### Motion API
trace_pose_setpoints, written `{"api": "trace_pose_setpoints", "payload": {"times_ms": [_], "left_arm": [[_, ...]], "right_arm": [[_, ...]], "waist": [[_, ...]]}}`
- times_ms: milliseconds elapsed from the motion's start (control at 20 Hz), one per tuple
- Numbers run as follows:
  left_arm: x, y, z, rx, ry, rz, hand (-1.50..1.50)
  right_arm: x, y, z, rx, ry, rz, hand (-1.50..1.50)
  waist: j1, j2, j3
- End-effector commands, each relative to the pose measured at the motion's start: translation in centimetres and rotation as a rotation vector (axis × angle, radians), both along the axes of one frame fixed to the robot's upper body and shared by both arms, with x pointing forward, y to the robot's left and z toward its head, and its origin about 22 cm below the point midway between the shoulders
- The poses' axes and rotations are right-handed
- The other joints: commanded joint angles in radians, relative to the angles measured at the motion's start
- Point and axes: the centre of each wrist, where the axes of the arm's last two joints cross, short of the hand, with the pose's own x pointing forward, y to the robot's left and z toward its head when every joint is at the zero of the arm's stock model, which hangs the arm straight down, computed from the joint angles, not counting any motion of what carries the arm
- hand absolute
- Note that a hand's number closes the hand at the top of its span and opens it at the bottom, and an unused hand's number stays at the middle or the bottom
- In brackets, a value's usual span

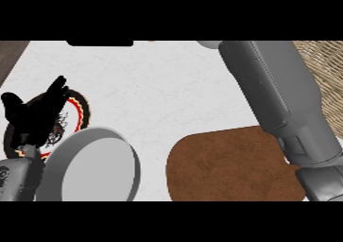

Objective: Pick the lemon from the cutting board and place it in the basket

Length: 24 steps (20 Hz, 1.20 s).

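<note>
The brown cutting board (223, 165) lies on the white counter at the lower middle, and no lemon shows on it. The wicker basket (330, 80) fills the right edge, partly hidden by my right forearm (278, 90). That forearm runs from the lower right up to the view's top, where its hand is cut off and out of sight. The lemon appears nowhere in this view. My left hand (34, 118) rests open at the far left, fingers up, holding nothing.
A grey bowl (90, 165) sits at the lower left beside the cutting board. Behind it, a dark plate with a red rim (81, 111) lies under my left hand. A dark wooden strip (6, 56) borders the counter's top left.
</note>
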Motion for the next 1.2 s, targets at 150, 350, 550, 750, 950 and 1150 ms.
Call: {"api": "trace_pose_setpoints", "payload": {"times_ms": [150,350,550,750,950,1150], "left_arm": [[-0.4,0.9,0.6,0.01,-0.005,0.001,0.0],[-0.8,-0.3,-0.7,0.008,-0.009,-0.002,0.0],[-0.4,0.2,-0.6,-0.003,-0.001,0.035,0.0],[-1.8,0.7,0.2,0.019,-0.012,0.016,0.0],[0.2,-0.9,0.4,-0.013,-0.001,0.019,0.0],[-1.4,-0.4,-1.2,-0.006,-0.001,0.038,0.0]], "right_arm": [[2.5,-6.5,1.1,-0.017,0.07,-0.217,1.5],[2.7,-8.2,-0.9,-0.023,0.07,-0.278,1.5],[2.3,-13.0,-1.1,-0.018,0.083,-0.292,1.5],[2.5,-15.2,-3.6,-0.051,0.114,-0.313,1.5],[1.0,-18.5,-6.2,-0.019,0.067,-0.286,1.5],[0.3,-19.3,-9.4,0.007,0.057,-0.281,1.5]], "waist": [[0.004,0.002,0.0],[-0.006,-0.002,0.0],[-0.016,-0.003,0.001],[-0.002,-0.003,0.001],[-0.018,-0.004,0.001],[-0.012,-0.004,0.001]]}}
